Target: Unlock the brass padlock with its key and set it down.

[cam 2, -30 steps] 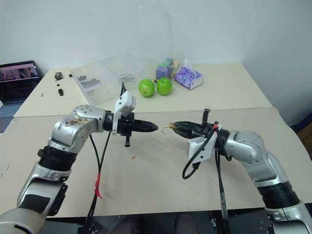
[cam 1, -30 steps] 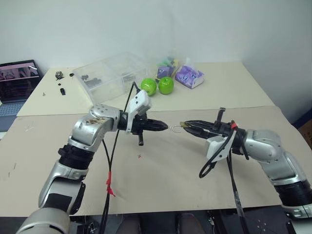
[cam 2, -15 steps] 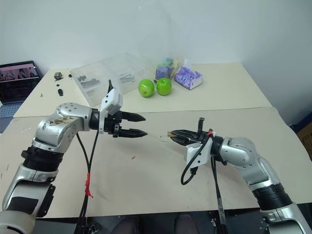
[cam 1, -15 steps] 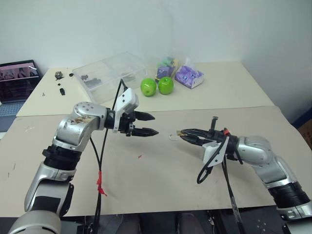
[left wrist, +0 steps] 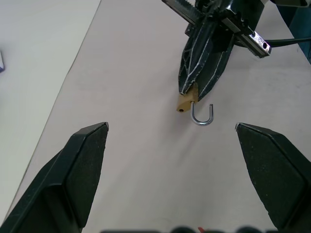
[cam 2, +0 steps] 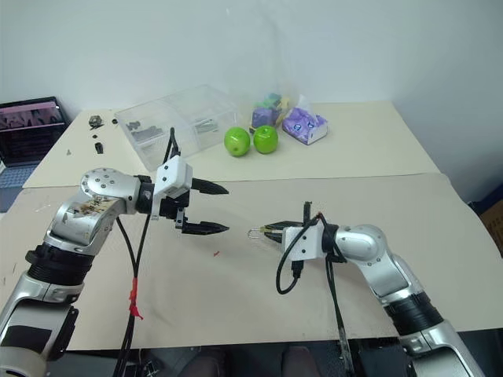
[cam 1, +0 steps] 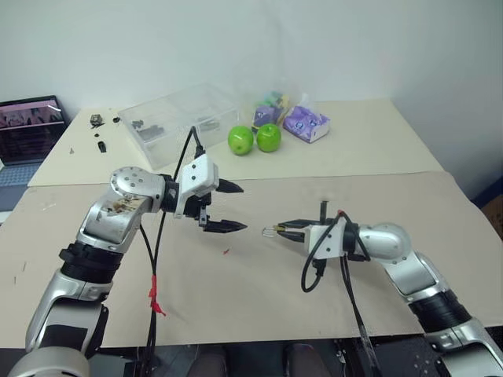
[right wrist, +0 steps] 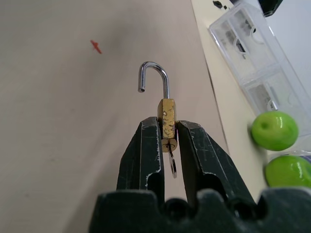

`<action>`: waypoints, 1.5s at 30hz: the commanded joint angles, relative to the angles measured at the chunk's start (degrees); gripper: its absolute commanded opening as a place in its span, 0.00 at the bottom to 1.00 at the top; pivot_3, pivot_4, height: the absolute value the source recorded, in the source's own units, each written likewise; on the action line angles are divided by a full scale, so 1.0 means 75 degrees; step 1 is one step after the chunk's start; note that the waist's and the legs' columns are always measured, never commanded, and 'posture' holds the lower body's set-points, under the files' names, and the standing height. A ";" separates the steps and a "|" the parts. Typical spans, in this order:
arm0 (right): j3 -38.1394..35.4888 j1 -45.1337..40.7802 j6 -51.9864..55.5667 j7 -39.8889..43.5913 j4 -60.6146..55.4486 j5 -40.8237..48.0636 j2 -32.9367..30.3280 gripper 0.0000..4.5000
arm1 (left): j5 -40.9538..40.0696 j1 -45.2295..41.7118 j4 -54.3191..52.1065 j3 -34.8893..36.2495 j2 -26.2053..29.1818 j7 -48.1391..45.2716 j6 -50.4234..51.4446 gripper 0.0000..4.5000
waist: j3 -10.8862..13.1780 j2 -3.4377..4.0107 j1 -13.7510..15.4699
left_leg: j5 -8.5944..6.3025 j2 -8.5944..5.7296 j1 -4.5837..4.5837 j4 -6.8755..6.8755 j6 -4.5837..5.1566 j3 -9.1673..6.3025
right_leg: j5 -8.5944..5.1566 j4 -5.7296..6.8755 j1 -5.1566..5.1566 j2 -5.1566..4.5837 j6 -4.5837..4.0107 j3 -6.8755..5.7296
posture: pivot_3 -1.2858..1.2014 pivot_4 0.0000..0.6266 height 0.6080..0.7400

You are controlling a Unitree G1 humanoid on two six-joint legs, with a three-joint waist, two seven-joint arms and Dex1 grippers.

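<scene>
The table (cam 1: 377,141) carries a tan mat (cam 1: 259,298) under both arms; beyond the grippers, toward the far edge, stand a clear plastic compartment box (cam 1: 177,118), two green apples (cam 1: 254,138) side by side, and a purple packet (cam 1: 305,123) just past them, with a laptop (cam 1: 27,129) off beyond the robot's left arm. The left gripper (cam 1: 228,206) hangs above the mat with its two black fingers (left wrist: 80,179) spread wide and nothing between them; it faces the right gripper (cam 2: 271,232) across a short gap. The right gripper is clamped on the brass padlock (right wrist: 167,124), its fingers pressing the two flat sides of the small golden body; the padlock sticks out past the fingertips toward the left gripper, clear of the mat. The silver shackle (right wrist: 154,77) stands swung open (one leg in the body, the other end free in the air). The key (right wrist: 171,162) sits in the end of the padlock that lies back between the fingers, a thin silvery ring hanging there; a tiny red scrap (right wrist: 96,46) lies on the mat ahead of it.
</scene>
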 commanded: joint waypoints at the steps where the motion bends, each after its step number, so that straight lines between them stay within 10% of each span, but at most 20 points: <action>1: 0.0264 -0.0373 -0.0159 0.0014 0.0098 -0.0176 0.0274 0.03 | 0.0082 -0.0108 -0.0107 0.0048 -0.0002 0.0028 -0.0153 1.00 | 0.0000 0.0000 -0.0013 | 0.0000 0.0000 0.0001 -0.0001 0.0000 0.0000 | 0.0000 0.0002 0.0000 0.0000 0.0000 0.0000 | 0.52 0.24 1.00; 17: 0.1099 -0.1134 -0.1531 -0.0991 0.2119 -0.2400 0.0358 0.03 | -0.0285 0.0089 -0.0605 -0.0006 0.0150 -0.0362 0.0518 1.00 | 0.0000 0.0000 -0.0030 | 0.0002 0.0000 0.0001 -0.0004 -0.0003 0.0000 | 0.0000 0.0007 -0.0008 0.0000 0.0000 0.0001 | 0.52 0.24 1.00; 27: 0.0798 -0.0728 -0.1310 -0.0714 0.1532 -0.2088 -0.0028 0.84 | -0.0242 0.0081 -0.0537 -0.0031 0.0294 -0.0635 0.0477 1.00 | 0.0000 0.0000 -0.0015 | 0.0001 -0.0001 0.0000 -0.0002 -0.0002 0.0000 | 0.0000 0.0008 -0.0007 -0.0001 0.0000 0.0001 | 0.52 0.24 1.00; 29: 0.0718 -0.0472 -0.1284 -0.0379 0.1304 -0.1868 -0.0462 0.99 | -0.0199 0.0093 -0.0485 -0.0060 0.0312 -0.0691 0.0417 1.00 | 0.0000 0.0001 0.0009 | 0.0001 -0.0001 0.0000 -0.0002 -0.0002 0.0000 | 0.0000 0.0007 -0.0006 -0.0001 0.0000 0.0001 | 0.52 0.24 1.00; 35: 0.0280 0.0373 -0.0823 0.0413 0.0599 -0.0999 -0.1475 0.99 | -0.0211 0.0165 -0.0510 -0.0046 0.0299 -0.0727 0.0454 1.00 | -0.0001 0.0000 0.0031 | -0.0001 -0.0001 0.0000 0.0001 0.0002 0.0000 | 0.0000 0.0002 0.0002 -0.0002 0.0001 -0.0001 | 0.52 0.24 1.00; 45: -0.1375 0.0773 0.5434 0.2577 -0.1872 0.4061 -0.2261 0.99 | 0.0087 0.0864 -0.0491 0.0318 -0.0152 0.0401 -0.0380 1.00 | 0.0000 0.0000 -0.0003 | -0.0021 0.0002 0.0004 0.0023 0.0037 0.0002 | 0.0001 0.0000 0.0020 0.0000 -0.0002 0.0009 | 0.52 0.24 1.00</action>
